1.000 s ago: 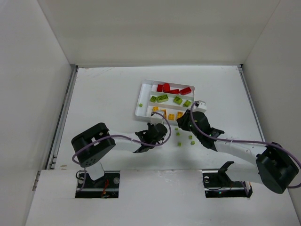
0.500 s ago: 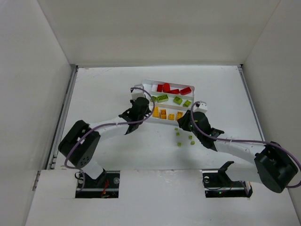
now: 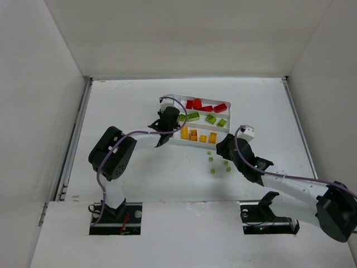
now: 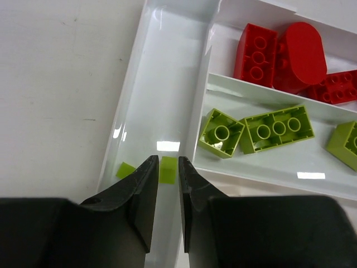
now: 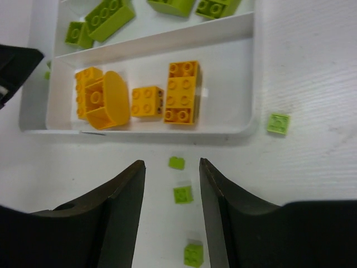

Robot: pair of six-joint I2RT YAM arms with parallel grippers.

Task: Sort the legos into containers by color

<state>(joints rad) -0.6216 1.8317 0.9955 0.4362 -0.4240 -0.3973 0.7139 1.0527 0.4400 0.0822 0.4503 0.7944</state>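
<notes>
1. pinching a tiny lime green stud (image 4: pixel 167 170): left gripper (image 4: pixel 168 161), fingers nearly pressed together, tips over the narrow end slot (image 4: pixel 162 72); second lime stud (image 4: pixel 125 169) lies in that slot just left of the fingers.
2. right gripper (image 5: pixel 172 163): fingers spread, holding nothing; loose lime green studs (image 5: pixel 182 194) on the table (image 5: pixel 312 67) between them.
3. yellow-orange bricks (image 5: pixel 181 92): in the compartment (image 5: pixel 228 84) just beyond the right fingertips.

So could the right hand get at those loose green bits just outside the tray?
Probably yes. The right hand hangs open right above the green bits, which lie on bare table just short of the tray. Nothing stands in between.
</notes>
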